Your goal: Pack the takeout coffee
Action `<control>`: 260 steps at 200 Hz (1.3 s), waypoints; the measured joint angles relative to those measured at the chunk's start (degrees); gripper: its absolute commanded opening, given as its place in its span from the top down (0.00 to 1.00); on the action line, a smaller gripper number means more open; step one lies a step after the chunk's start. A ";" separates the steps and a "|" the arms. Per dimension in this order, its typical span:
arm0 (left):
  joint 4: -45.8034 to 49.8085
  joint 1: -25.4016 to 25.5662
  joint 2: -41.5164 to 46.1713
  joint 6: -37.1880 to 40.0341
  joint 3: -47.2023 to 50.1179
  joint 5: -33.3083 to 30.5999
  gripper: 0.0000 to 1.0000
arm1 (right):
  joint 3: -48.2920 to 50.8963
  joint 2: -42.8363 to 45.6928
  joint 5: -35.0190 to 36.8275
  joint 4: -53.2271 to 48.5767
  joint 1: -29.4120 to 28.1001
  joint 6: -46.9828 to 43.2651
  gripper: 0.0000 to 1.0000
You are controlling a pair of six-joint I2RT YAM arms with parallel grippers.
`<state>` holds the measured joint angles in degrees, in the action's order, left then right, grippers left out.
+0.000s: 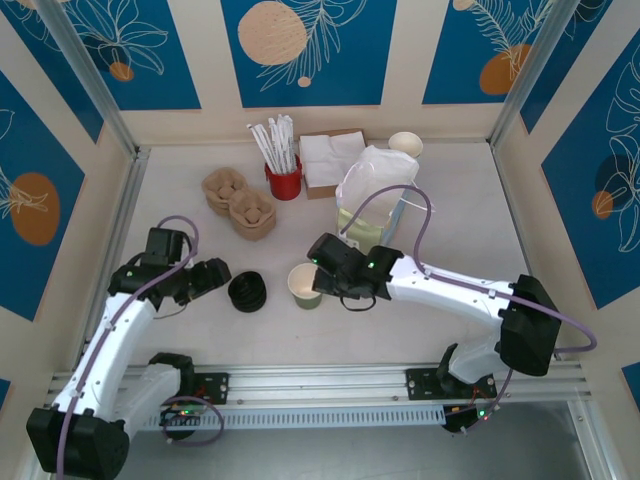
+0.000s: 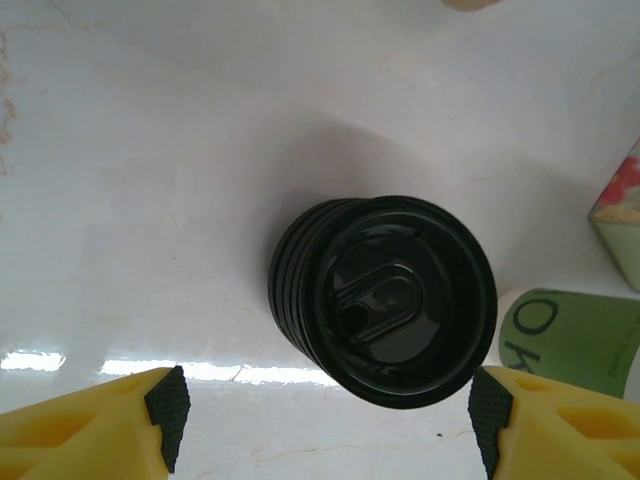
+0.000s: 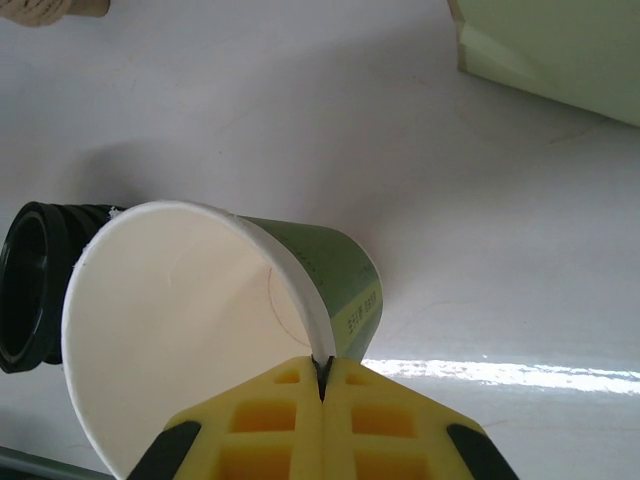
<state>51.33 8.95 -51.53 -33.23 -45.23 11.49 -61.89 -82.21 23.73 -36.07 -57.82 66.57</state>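
Right end effector (image 3: 322, 372) pinches the green paper cup (image 3: 335, 275) by its rim, at the centre of the overhead frame.
The cup is lidless and looks empty, so probably light, thin-walled and easily crushed; the rolled rim seems the stiffest hold. Left end effector (image 2: 327, 412) is spread beside the black lids (image 2: 385, 300).

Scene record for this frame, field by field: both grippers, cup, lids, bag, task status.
left gripper: open, both fingers above and to the left of the lid stack, not gripping it
right gripper: shut on the rim of the cup
cup: green sides, no lid on, next to the lid stack
lid stack: black, on the table between the left gripper and the cup
bag: stands on the far side of the cup
task status: cup not yet in the bag
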 measured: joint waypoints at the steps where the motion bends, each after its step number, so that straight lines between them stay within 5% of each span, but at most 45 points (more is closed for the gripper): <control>1: -0.02 0.04 -0.07 -0.02 0.02 -0.04 0.25 | -0.04 -0.09 -0.02 0.04 0.02 0.02 0.98; 55: -2.10 4.57 -4.79 -3.08 1.95 -2.99 0.29 | -1.62 -3.32 -1.42 1.75 1.33 -0.68 0.94; 150: -6.69 11.41 -13.00 -8.04 2.03 -7.19 0.48 | -2.69 -3.63 -2.78 1.95 2.10 -2.38 0.63; 260: -7.74 12.26 -14.01 -9.60 2.82 -9.07 0.63 | -5.62 -1.25 -2.97 -1.44 2.08 -2.73 0.59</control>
<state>43.59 21.21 -65.54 -42.83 -42.41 2.42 -67.51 -83.46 20.75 -37.52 -55.75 63.83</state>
